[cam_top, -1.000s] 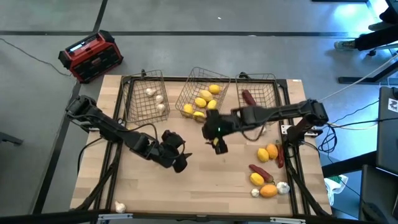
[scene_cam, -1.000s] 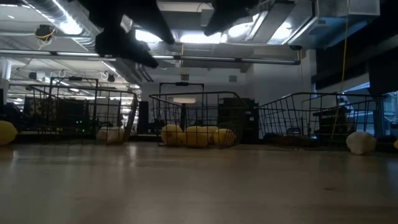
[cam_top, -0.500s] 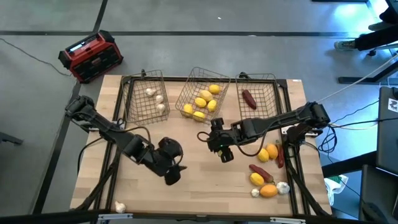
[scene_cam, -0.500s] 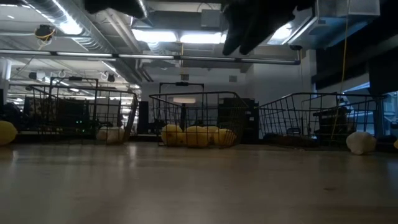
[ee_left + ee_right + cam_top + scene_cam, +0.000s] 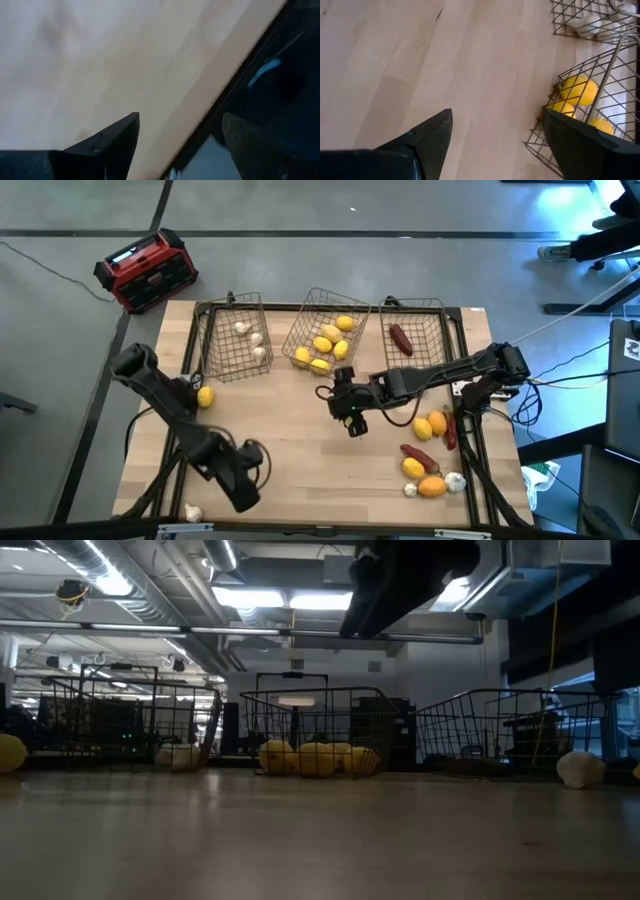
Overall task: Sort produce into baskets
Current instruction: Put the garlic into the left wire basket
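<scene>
Over mid-surface, just before the middle dark wire-mesh basket [image 5: 325, 335] of yellow lemons [image 5: 322, 344], the right gripper [image 5: 350, 418] is held wide, empty. Near the front-left edge the left gripper [image 5: 245, 480] is likewise spread and empty. A between-picks step is judged; next, the loose white bulb [image 5: 192, 512] should be reached.

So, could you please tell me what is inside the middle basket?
The middle basket holds about six yellow lemons, one set apart near its far side. Nothing else shows, though the pile could hide a piece beneath it.
</scene>
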Available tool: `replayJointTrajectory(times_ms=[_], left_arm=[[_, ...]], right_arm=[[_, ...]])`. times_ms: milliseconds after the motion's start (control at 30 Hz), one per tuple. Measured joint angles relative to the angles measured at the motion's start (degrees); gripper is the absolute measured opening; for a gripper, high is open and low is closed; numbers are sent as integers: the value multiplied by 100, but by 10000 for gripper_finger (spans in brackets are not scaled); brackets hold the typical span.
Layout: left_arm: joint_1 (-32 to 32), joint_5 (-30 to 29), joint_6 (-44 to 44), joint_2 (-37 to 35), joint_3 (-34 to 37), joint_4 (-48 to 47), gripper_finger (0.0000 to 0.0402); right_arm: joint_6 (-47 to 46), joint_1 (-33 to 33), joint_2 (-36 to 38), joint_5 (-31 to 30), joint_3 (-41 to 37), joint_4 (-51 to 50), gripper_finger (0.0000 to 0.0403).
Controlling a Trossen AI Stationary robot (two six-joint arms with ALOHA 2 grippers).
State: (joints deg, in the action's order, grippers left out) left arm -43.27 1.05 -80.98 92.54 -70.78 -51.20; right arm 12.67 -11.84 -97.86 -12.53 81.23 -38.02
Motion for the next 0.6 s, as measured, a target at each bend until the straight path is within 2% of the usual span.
replayJointTrajectory(times_ms=[267, 467, 600], left_arm=[[-548, 1444, -1302, 834, 2, 57, 280], [-1002, 2219, -1938, 1211, 4, 256, 280], [-1247, 2337, -2255, 1262, 5, 210, 280]], right_arm=[[202, 68, 0, 6, 0, 96, 303], [225, 66, 0, 19, 0, 101, 303], [227, 61, 0, 159, 0, 92, 303]])
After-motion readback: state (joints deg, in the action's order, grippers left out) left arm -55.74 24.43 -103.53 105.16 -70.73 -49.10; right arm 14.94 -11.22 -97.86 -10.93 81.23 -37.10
